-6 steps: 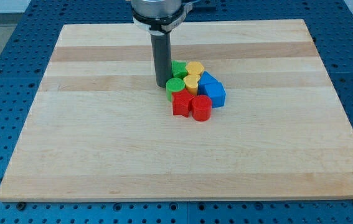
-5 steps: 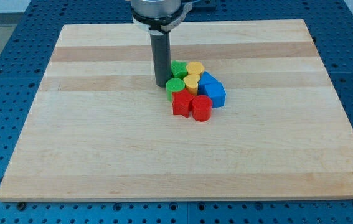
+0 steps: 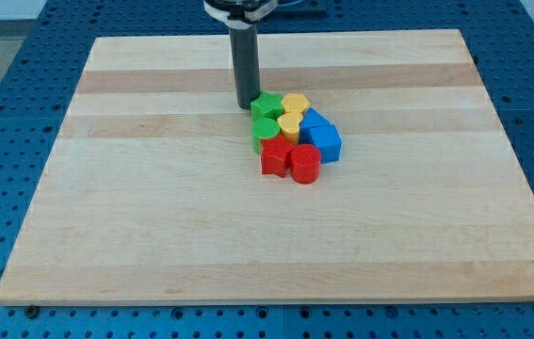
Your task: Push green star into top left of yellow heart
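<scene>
the light is bright and even, seemingly from overhead, with no dim corner. the wooden board [image 3: 153, 207] shows a soft sheen but no hard glare. shadows are faint and short: a small dark patch sits on the wood at my tip [image 3: 245, 105], and thin ones hug the bases of the clustered blocks [image 3: 295, 137]. focus is sharp across the view, with the wood grain and the holes of the blue table [image 3: 12, 113] crisp. no motion blur, and edges look straight, without visible bending.
</scene>
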`<act>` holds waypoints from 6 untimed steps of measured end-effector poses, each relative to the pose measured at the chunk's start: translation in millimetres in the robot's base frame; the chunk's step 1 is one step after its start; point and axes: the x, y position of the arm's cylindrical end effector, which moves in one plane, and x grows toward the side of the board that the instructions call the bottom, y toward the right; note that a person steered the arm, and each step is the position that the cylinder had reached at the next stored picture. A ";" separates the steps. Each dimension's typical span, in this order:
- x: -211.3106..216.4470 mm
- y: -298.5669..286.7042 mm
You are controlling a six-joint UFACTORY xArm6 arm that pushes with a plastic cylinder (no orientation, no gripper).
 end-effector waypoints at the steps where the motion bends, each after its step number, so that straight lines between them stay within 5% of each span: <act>1: 8.1 2.4; 6: 30.1 -36.7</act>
